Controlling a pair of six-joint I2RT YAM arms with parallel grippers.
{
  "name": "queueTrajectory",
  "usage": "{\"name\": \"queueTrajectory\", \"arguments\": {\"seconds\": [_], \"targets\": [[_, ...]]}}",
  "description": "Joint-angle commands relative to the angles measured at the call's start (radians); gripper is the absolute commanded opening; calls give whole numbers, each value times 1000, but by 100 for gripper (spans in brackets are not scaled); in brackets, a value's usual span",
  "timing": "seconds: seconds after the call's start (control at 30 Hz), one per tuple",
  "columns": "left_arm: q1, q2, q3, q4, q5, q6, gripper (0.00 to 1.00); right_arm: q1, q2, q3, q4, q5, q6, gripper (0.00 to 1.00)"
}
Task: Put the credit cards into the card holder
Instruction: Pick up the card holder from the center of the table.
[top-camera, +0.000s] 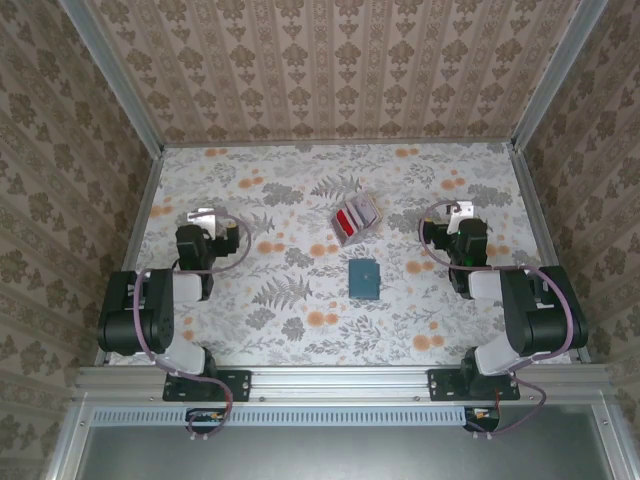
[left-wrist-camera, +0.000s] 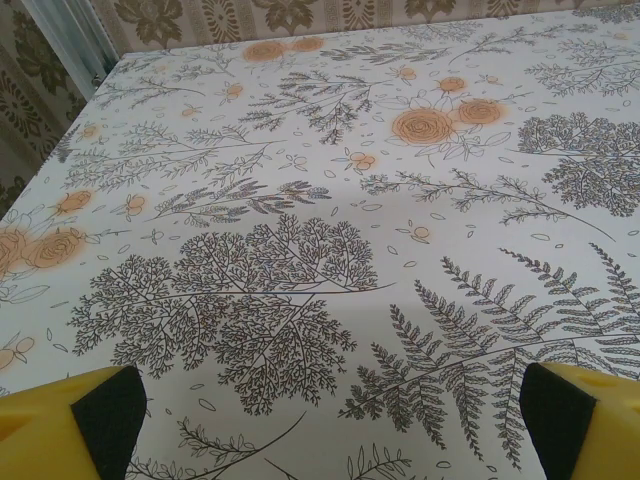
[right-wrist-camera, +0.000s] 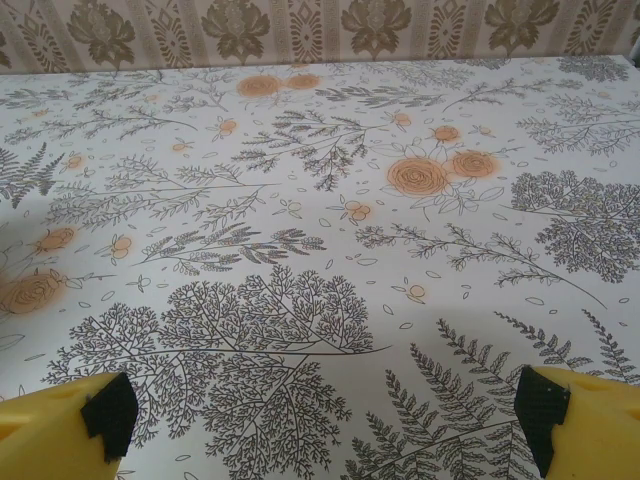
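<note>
Saw the card holder (top-camera: 364, 279) lying folded on the bench (top-camera: 250, 330), cards (top-camera: 355, 217) just beyond it, apart. Both sets of jaws stood wide, empty, either side of it. I feared the thin cards slipping or fanning when pinched.

- Seen from above: bolted side by side at the near edge, both folded back over their bases, wrists reaching toward the far wall.
- At left arm (top-camera: 150, 315): elbow tucked low and outward, left gripper (top-camera: 203, 216) aimed forward, jaws spread wide and empty.
- At right arm (top-camera: 535, 310): mirrored pose, right gripper (top-camera: 461, 210) likewise spread wide and empty.
- From the wrist cameras: yellow fingers (left-wrist-camera: 45, 430) with dark pads (left-wrist-camera: 110, 415) set far apart at the bottom corners.
</note>
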Motion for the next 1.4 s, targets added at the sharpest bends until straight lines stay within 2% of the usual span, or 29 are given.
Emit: {"name": "queueTrajectory", "arguments": {"seconds": [0.0, 0.87, 0.97, 1.03, 1.1, 1.2, 1.27, 1.33, 1.37], "targets": [[1, 4, 2, 32, 16, 16, 100, -4, 6, -8, 29, -21, 0, 100], [4, 4, 2, 31, 22, 13, 100, -1, 6, -5, 24, -17, -3, 100], [1, -11, 10, 9, -11, 5, 100, 10, -3, -9, 31, 6, -9, 100], [1, -63, 39, -79, -24, 3, 100, 34, -69, -3, -42, 58, -21, 100], [-6, -143, 107, -278, -51, -16, 100, 42, -204, 60, -259, 67, -2, 100], [1, -233, 251, -604, -103, -166, 100, 40, -336, 156, -491, 48, 56, 100], [11, -251, 349, -784, -67, -223, 100, 38, -372, 202, -575, 63, 148, 100], [15, -248, 416, -879, -7, -243, 100, 36, -380, 253, -700, 118, 321, 100], [16, -244, 442, -912, 33, -253, 100, 33, -375, 276, -756, 91, 372, 100]]}}
